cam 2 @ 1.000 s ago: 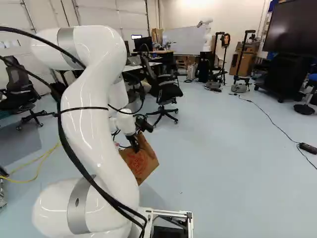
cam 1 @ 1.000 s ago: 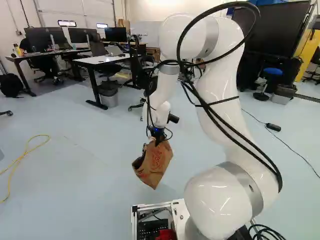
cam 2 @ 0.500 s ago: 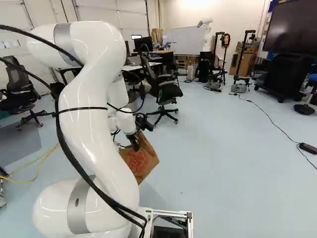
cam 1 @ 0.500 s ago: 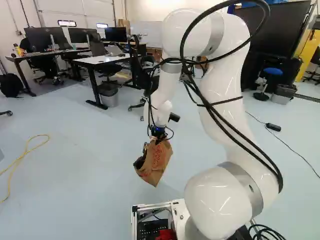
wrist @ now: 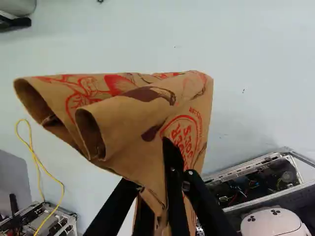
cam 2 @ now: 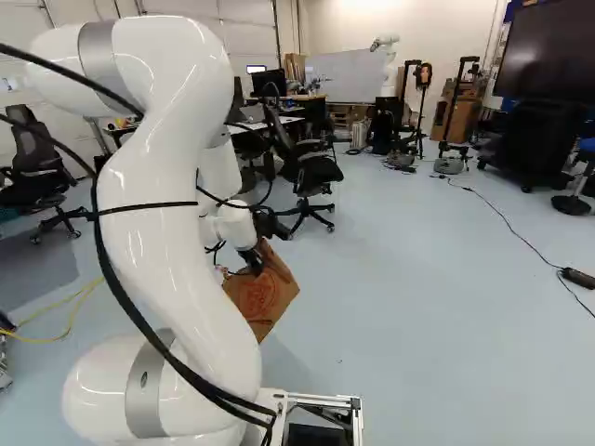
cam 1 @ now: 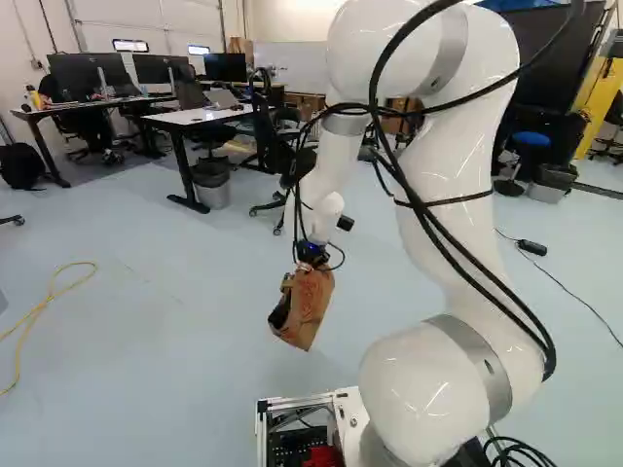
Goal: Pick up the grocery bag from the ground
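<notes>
Left base view, centre: one grocery bag (cam 1: 310, 306) hangs tilted below one gripper (cam 1: 311, 256); two fingers (wrist: 206, 206) pinch its crumpled edge from both sides, apparently so its weight hangs clear of the floor (cam 1: 146, 379); one yellow cable (cam 1: 49, 299) lies at the far left; lifting looks nearly done.

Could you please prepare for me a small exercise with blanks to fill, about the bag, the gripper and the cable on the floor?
The gripper holds the bag ______ (on / above) the floor.
The bag is made of brown ______ (paper / glass).
The print on the bag is ______ in colour.
The cable at the left of the left base view is ______ in colour.

Missing words: above; paper; red; yellow.
</notes>
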